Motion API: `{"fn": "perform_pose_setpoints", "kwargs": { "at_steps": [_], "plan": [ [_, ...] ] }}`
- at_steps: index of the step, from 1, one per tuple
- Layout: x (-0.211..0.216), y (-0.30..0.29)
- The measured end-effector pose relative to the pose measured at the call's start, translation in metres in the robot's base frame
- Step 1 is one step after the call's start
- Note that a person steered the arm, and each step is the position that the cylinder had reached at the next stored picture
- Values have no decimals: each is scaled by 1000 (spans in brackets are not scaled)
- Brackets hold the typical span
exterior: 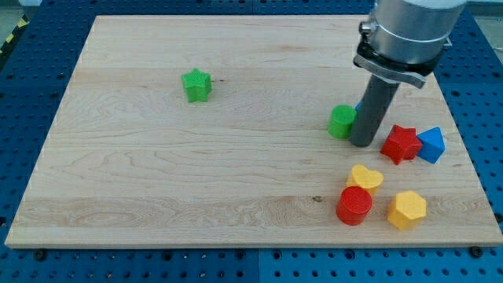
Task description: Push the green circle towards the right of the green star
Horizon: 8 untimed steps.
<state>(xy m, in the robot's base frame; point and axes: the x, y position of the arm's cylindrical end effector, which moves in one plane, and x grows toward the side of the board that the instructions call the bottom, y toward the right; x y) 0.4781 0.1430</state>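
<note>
The green star (196, 85) lies on the wooden board (157, 181) in the upper left part. The green circle (341, 122) sits well to the view's right of it, at mid height. My tip (362, 143) stands right against the green circle's right side, touching or nearly touching it. The rod partly hides a blue block behind it.
A red star (401, 144) and a blue block (431, 145) lie just right of my tip. A yellow heart (365, 178), a red cylinder (354, 206) and a yellow hexagon (407, 210) sit below, near the board's lower right.
</note>
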Motion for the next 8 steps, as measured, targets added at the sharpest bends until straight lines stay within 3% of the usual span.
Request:
{"fn": "perform_pose_setpoints", "kwargs": {
  "at_steps": [1, 2, 3, 5, 8],
  "plan": [
    [-21, -14],
    [-82, -13],
    [-110, -9],
    [-67, -9],
    [-82, -9]
  ]
}}
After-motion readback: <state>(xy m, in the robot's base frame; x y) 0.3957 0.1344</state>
